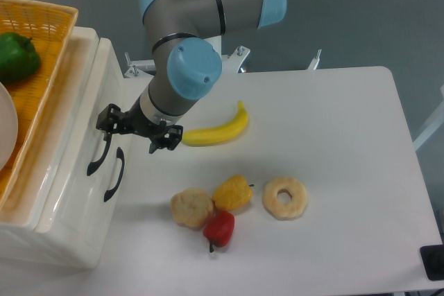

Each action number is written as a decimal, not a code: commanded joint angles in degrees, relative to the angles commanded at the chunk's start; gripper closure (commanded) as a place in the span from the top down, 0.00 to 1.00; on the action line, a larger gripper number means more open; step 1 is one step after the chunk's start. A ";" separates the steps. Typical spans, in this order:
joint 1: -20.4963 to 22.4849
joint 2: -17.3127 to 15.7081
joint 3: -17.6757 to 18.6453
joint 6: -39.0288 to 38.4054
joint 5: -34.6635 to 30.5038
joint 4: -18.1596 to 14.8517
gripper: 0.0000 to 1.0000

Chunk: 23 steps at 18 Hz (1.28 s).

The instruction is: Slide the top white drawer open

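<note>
Camera view, fixed and looking down: the top drawer (69, 136) sits at the left of the frame, a cream-white box shut flush in its cabinet, its curved black handle (100, 149) on the front panel facing right. The lower drawer's handle (115, 174) lies just beside it, lower in the frame. The gripper (135, 129) hangs at the upper end of the top handle, jaws apart, one finger (106, 117) right at the handle's tip and the other out over the surface (333, 143); I cannot tell whether the near finger touches the handle yet.

The step in hand looks like getting a hold on that handle. To do it well, the jaws should straddle the bar itself near its middle, not its end, so the pull runs straight and the drawer does not skew in its runners. They must stay off the lower handle. Once clamped, the pull should go level toward the right of the frame, along the drawer's own line. A banana (216, 129) lies to the right of the gripper, well below it, and only a low sweep could knock it
</note>
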State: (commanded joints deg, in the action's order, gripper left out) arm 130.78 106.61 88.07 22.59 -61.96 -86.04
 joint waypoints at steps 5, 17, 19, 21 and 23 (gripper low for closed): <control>-0.18 0.35 0.00 0.00 0.26 0.00 1.00; -1.06 0.97 0.00 -0.62 -0.26 1.76 1.00; -1.06 1.14 0.09 -0.62 -0.44 1.84 1.00; -1.15 1.23 0.09 -0.44 -0.53 1.93 1.00; -1.15 1.32 0.17 -0.26 -0.88 2.02 1.00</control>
State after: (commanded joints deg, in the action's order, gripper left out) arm 129.64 107.93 88.24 22.32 -62.84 -84.02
